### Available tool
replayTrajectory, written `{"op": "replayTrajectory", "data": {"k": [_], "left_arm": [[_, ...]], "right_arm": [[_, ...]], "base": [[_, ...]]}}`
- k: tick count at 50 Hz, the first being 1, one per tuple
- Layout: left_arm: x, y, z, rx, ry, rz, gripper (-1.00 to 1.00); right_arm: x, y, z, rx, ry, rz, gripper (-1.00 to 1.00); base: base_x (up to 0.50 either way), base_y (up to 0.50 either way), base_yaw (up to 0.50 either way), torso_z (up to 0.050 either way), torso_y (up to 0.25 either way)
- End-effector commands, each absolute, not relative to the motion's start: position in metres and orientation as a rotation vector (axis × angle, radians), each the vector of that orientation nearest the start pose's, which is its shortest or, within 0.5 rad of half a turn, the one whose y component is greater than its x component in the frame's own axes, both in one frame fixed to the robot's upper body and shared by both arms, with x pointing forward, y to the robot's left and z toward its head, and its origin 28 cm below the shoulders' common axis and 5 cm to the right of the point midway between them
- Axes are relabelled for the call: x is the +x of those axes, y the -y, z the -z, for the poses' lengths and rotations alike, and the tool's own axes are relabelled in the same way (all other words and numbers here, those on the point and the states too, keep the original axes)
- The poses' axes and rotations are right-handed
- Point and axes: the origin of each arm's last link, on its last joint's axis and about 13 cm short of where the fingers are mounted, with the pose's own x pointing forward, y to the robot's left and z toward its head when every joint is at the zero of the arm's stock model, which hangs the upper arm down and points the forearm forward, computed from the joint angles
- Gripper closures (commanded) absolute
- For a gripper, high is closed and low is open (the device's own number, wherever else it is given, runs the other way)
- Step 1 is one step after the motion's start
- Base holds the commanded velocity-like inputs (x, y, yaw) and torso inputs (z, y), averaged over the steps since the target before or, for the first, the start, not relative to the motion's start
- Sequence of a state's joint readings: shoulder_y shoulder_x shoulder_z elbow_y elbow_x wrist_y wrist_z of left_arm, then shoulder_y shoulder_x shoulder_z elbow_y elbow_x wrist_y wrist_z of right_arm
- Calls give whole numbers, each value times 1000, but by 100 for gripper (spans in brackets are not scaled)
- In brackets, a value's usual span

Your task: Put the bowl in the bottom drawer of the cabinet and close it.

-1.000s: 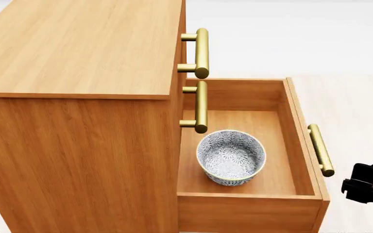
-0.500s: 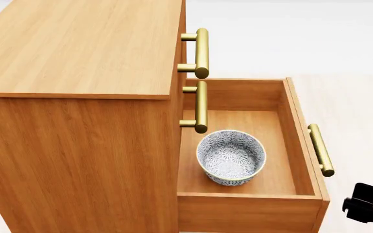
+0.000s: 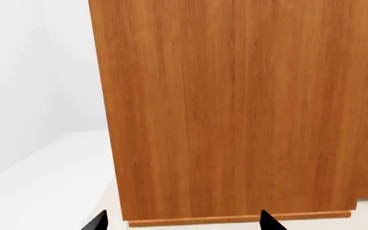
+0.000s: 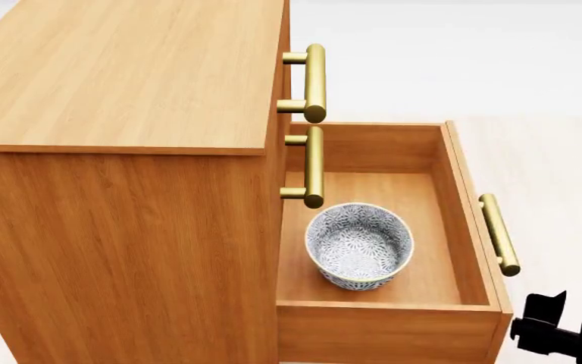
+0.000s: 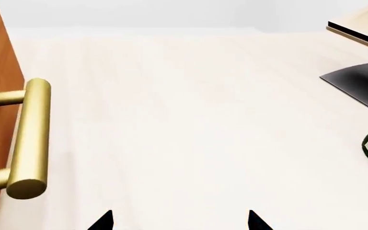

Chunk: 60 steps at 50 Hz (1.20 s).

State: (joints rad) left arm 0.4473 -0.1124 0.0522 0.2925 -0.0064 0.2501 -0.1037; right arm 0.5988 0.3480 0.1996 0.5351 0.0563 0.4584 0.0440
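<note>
Inside the bottom drawer (image 4: 453, 220), near its front-left area and a little toward the near side wall, the bowl (image 4: 359, 245) is sitting upright on its foot, its mouth facing straight up; being round, it has no long axis to speak of. So the placing step looks done, and what is left, by my reading, is closing the drawer, which is standing pulled well out of the cabinet (image 4: 119, 152).

That drawer's brass bar handle (image 4: 499, 234) is running along the drawer front, its long axis lying level and parallel to the front panel, the same way the two upper handles are running. In the right wrist view the handle (image 5: 27, 139) is showing just beside the camera's line of sight, with pale floor beyond it.

At the drawer's near front corner, the right claw (image 4: 542, 327) is hanging low and apart from the handle, touching the drawer front and starting to push it in; its tips are showing spread in the wrist view, so it is released and carrying nothing. The left claw (image 3: 180, 223) is facing the cabinet's side panel, tips also spread, grasping nothing.

The next move, I judge, calls for keeping the right claw against the drawer front and pushing squarely toward the cabinet.
</note>
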Motion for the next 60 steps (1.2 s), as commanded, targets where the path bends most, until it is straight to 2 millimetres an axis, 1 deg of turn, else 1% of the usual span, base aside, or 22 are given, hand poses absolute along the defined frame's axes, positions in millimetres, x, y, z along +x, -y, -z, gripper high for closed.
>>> {"op": "replayTrajectory", "data": {"k": [1, 21, 46, 60], "left_arm": [[108, -216, -21, 45, 109, -3, -100], [108, -215, -21, 42, 108, -3, -100], [107, -216, -21, 42, 109, -5, -100], [107, -216, -20, 37, 111, -7, -100]], "right_arm": [[317, 242, -69, -75, -338, 372, -100], [324, 230, -66, -73, -346, 306, -100], [329, 219, -66, -78, -346, 253, -100], [331, 210, -61, -85, -353, 218, -100]], "base": [[0, 0, 0, 0, 0], [0, 0, 0, 0, 0], [0, 0, 0, 0, 0], [0, 0, 0, 0, 0]]}}
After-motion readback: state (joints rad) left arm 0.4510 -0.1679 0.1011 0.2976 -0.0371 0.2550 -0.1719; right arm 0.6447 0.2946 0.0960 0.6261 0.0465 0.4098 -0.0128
